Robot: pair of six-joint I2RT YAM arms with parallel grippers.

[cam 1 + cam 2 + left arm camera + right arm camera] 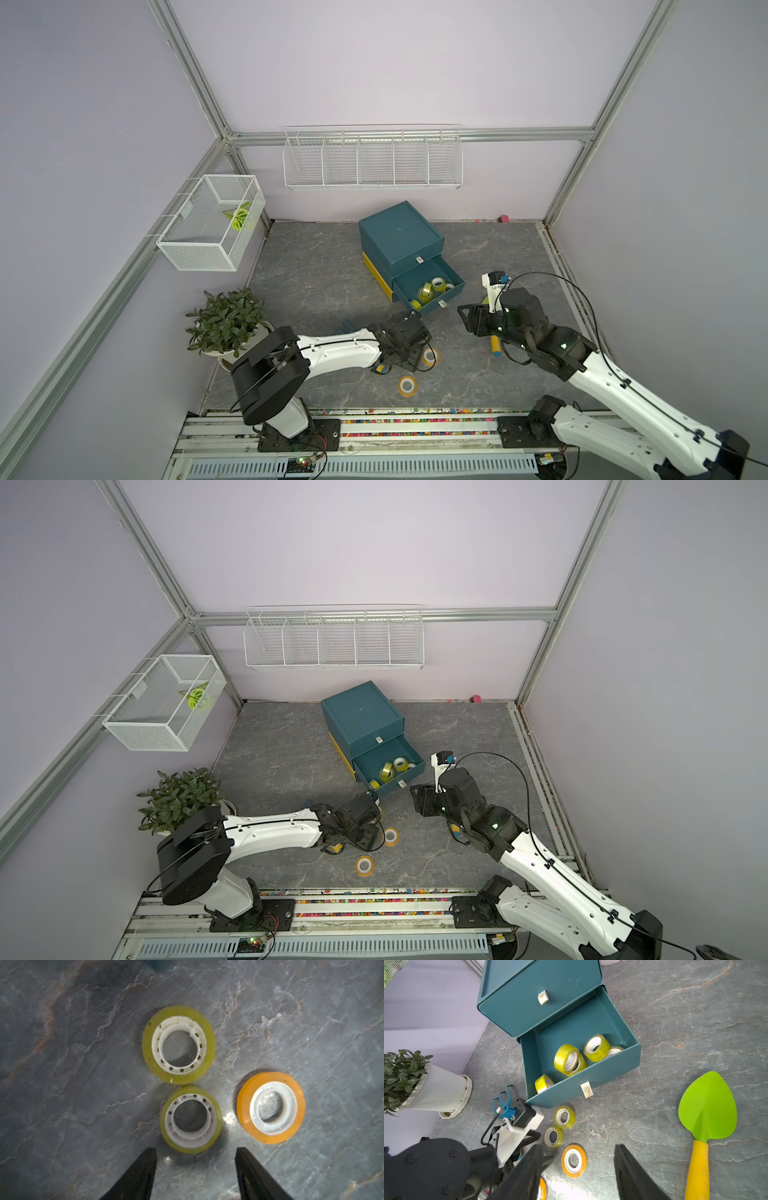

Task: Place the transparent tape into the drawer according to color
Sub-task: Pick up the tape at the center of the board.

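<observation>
Drawers sit stacked in a teal cabinet (399,235) on the grey, marble-veined table (83,1084): the upper drawer (529,1003) is shut, the lower drawer (602,1076) stands pulled out. Inside it lie several yellow-green tape rolls (566,1059), glossy and see-through with ribbed white cores, some on edge, plus a paler roll (613,1051) in a corner. On the table just in front of that drawer lie flat two more yellow-green rolls (178,1044), touching or nearly so, with an orange roll (271,1108) beside them and a second orange roll (407,385) apart. The left end effector (195,1148) stands wide and empty just short of the nearer yellow-green roll (190,1119). The right end effector (578,1146) hangs wide above the table, gripping nothing. A green trowel (707,1109) with a yellow handle lies near it. A white mesh basket (199,249) on the wall holds a green leaf (239,216).
</observation>
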